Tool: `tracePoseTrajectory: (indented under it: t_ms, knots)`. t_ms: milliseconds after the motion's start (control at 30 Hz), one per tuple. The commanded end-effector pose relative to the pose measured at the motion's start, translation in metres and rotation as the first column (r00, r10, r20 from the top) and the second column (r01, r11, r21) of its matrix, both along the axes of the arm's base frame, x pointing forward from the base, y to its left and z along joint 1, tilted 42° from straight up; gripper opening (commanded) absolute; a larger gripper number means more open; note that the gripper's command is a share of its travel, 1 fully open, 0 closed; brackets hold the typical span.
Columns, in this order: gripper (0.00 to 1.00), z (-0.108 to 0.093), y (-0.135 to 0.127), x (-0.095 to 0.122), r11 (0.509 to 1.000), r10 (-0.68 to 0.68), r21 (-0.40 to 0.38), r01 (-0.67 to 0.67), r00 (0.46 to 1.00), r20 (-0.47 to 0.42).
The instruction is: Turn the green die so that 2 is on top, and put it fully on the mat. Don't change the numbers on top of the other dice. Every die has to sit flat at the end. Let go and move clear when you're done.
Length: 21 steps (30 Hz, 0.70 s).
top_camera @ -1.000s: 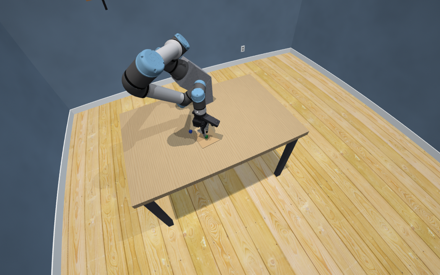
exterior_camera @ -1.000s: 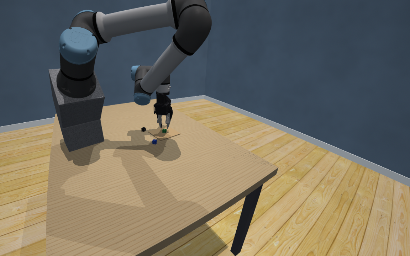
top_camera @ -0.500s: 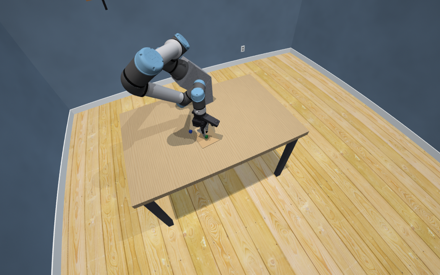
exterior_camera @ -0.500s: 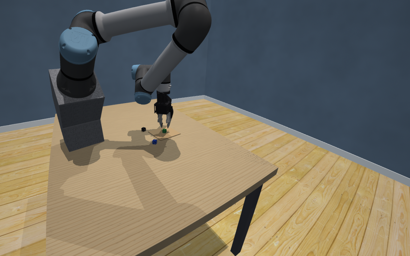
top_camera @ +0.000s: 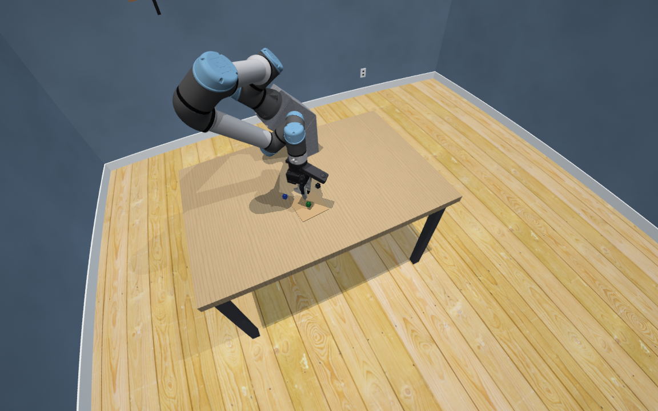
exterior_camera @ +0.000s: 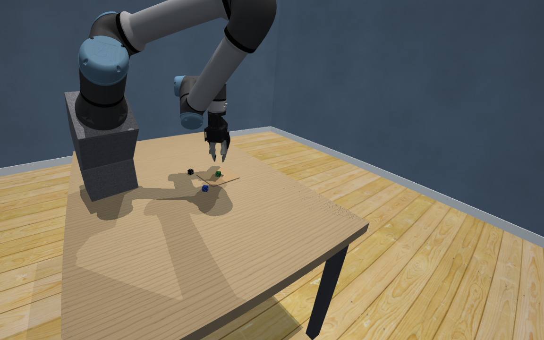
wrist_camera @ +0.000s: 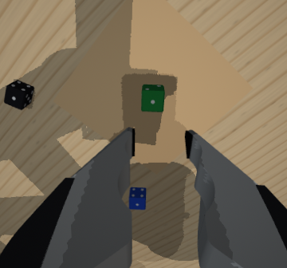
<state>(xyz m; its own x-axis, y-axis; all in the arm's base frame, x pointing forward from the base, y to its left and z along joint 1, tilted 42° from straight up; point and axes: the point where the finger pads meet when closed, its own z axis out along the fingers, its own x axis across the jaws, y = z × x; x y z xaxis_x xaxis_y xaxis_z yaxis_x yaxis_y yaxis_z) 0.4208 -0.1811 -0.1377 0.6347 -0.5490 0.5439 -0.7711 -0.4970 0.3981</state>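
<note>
The green die (wrist_camera: pixel 152 98) sits flat on the tan mat (wrist_camera: pixel 167 80), near its middle. The face turned to the wrist camera shows one pip. It also shows in the top and exterior views (top_camera: pixel 309 204) (exterior_camera: pixel 218 174). My gripper (wrist_camera: pixel 159 131) (exterior_camera: pixel 218 159) hangs a little above the die, pointing down, with its fingers apart and nothing between them. The blue die (wrist_camera: pixel 137 198) (exterior_camera: pixel 205 188) lies on the table just off the mat's edge. The black die (wrist_camera: pixel 19 94) (exterior_camera: pixel 190 171) lies on the table off the mat on another side.
The arm's grey base block (exterior_camera: pixel 102 162) stands at the back of the table. The arm throws a wide shadow over the mat and the blue die. The table edges are far from the dice.
</note>
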Motion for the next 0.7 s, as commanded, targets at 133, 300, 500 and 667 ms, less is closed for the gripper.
tracePoseTrajectory:
  t_ms: [133, 300, 500, 667]
  knots:
    - [0.21, 0.0029, 0.0043, -0.0020, 1.000, -0.006, 0.000, 0.006, 1.000, -0.008]
    - [0.21, 0.0020, 0.0043, -0.0022, 1.000, -0.013, -0.004, 0.013, 1.000, -0.014]
    - [0.21, -0.0012, 0.0042, -0.0032, 0.999, -0.043, -0.023, 0.042, 0.998, -0.040]
    - [0.21, -0.0034, 0.0042, -0.0037, 0.996, -0.077, -0.053, 0.073, 0.995, -0.070]
